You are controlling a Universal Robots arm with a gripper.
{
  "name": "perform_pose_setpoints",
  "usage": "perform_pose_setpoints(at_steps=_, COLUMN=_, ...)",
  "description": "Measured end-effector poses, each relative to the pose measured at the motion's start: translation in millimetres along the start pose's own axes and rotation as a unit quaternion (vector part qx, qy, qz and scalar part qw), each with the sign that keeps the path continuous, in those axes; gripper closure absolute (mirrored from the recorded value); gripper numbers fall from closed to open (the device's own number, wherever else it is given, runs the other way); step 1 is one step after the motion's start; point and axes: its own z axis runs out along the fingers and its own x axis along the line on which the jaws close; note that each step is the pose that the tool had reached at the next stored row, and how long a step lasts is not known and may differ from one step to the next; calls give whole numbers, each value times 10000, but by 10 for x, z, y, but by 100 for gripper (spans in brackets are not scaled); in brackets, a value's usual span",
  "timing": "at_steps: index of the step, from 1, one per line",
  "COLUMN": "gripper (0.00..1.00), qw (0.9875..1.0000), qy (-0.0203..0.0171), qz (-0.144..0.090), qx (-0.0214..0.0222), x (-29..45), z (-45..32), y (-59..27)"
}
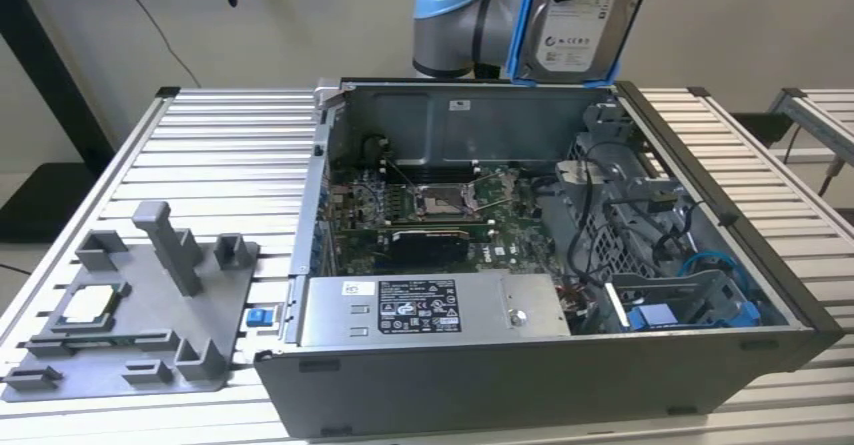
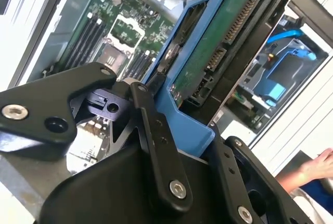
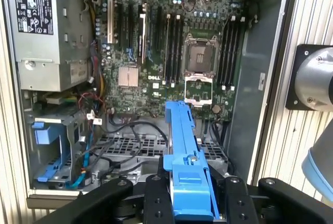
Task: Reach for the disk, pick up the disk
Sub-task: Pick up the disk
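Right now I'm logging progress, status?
Tool shut on the disk. Disk lifted above the open computer case. Nothing touching it.

Arm raised high, gripper pointing down, black fingers clamped closed around a load.

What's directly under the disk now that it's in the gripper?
Under the disk, shut in the gripper, lies the open computer case: motherboard and black cables. The disk covers what lies straight beneath.
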Motion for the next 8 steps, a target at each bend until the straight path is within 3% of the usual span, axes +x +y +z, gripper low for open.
perform_pose_setpoints(at_steps=8, gripper=100, qw=10000, qy=1, qz=0, qx=0, x=9, z=42, y=-229)
